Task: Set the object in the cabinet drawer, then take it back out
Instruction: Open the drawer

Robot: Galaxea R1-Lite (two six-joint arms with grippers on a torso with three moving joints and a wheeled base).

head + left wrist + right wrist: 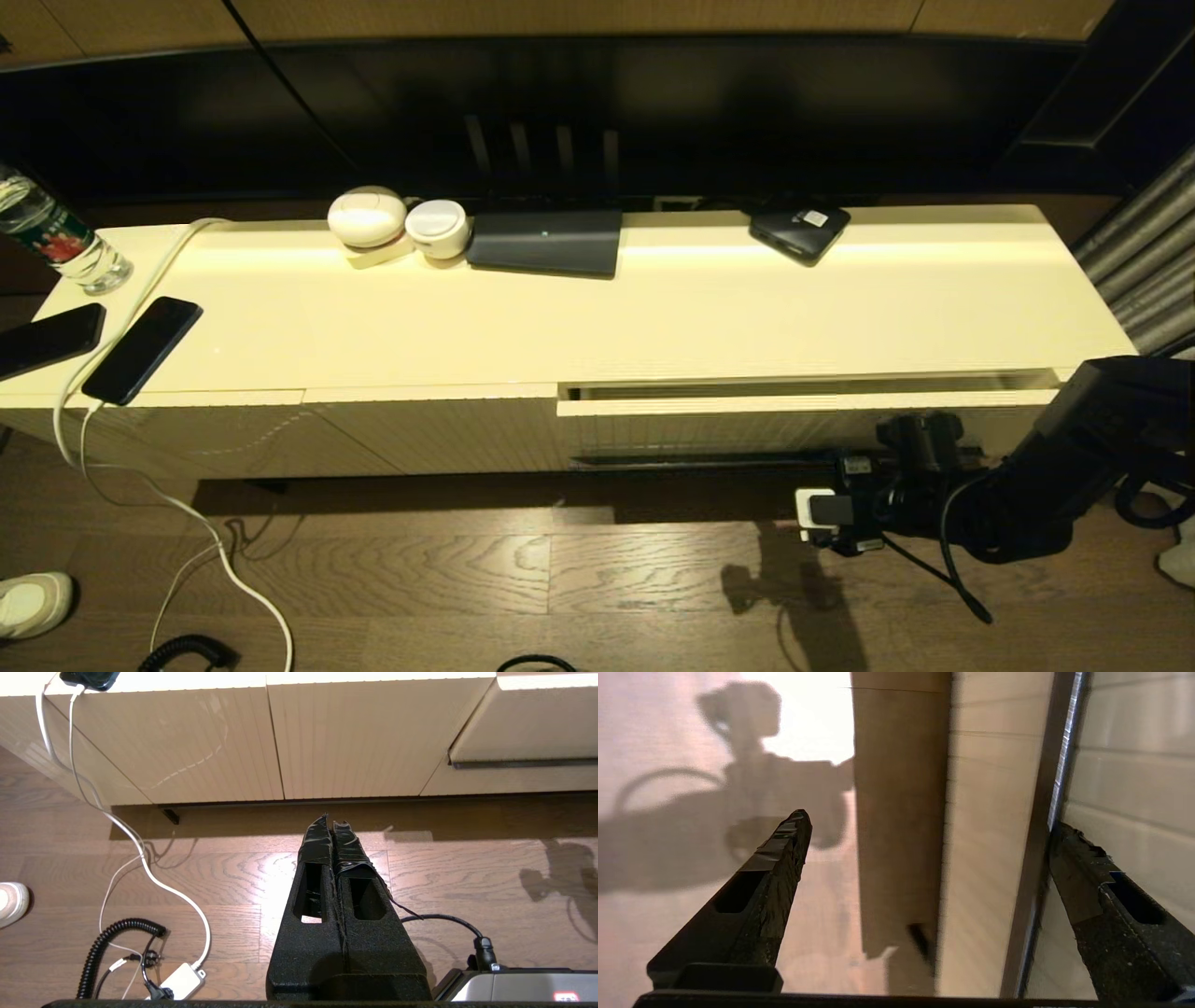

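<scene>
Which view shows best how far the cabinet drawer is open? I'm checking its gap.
The head view: the cabinet drawer stands slightly out, a narrow gap along its top. The left wrist view shows only its front corner. The right wrist view shows the open right end effector at its handle slot.

No words, brand names or numbers can be read anywhere. The bottle [51, 238] at the left end of the desk [709, 308] carries a green-and-red label, but its print is too small to make out. The small black device [800, 231] near the back edge has a pale sticker on top — nothing on it is legible. The flat dark box [547, 242] shows one tiny light dot and no lettering. In the left wrist view a grey housing [523, 989] at the corner bears a small red mark — whether it holds characters cannot be told. The two phones [142, 349] lie with dark screens.
</scene>
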